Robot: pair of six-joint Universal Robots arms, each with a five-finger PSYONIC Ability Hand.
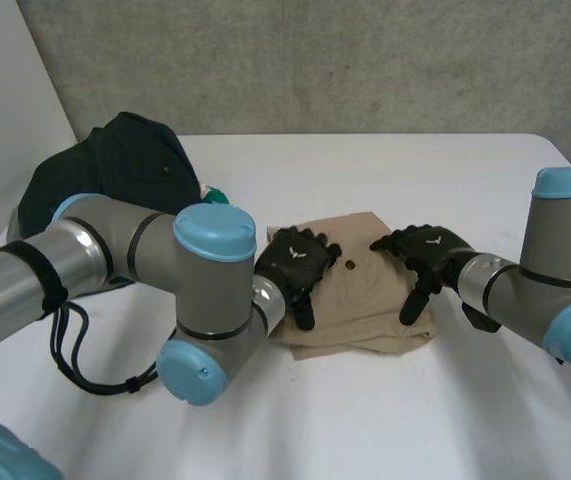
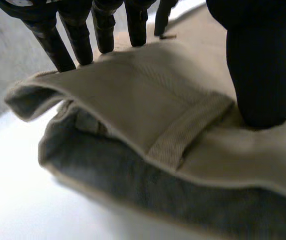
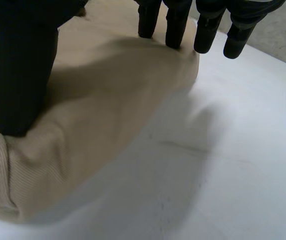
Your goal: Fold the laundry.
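Pressure from both sides. Left hand [image 1: 298, 262] spread open on the left part of the beige folded garment [image 1: 365, 295], straight fingers [image 2: 77, 42] planted tip-down near a raised edge, thumb [image 2: 263, 75] pressing on the fabric beside a belt loop [image 2: 183, 132] — pressing, not pinching. Right hand [image 1: 427, 250] open too, on the garment's right edge, fingertips [image 3: 175, 25] touching the rounded fold, thumb pushed down close to a ribbed seam. Garment itself in the middle of the white table [image 1: 415, 410], between the two arms — folded into a thick, rumpled packet, layers gaping open under the left hand, small dark button [image 1: 350, 266] on top. Dark garment [image 1: 130, 170] heaped at the far left of the table, well apart.
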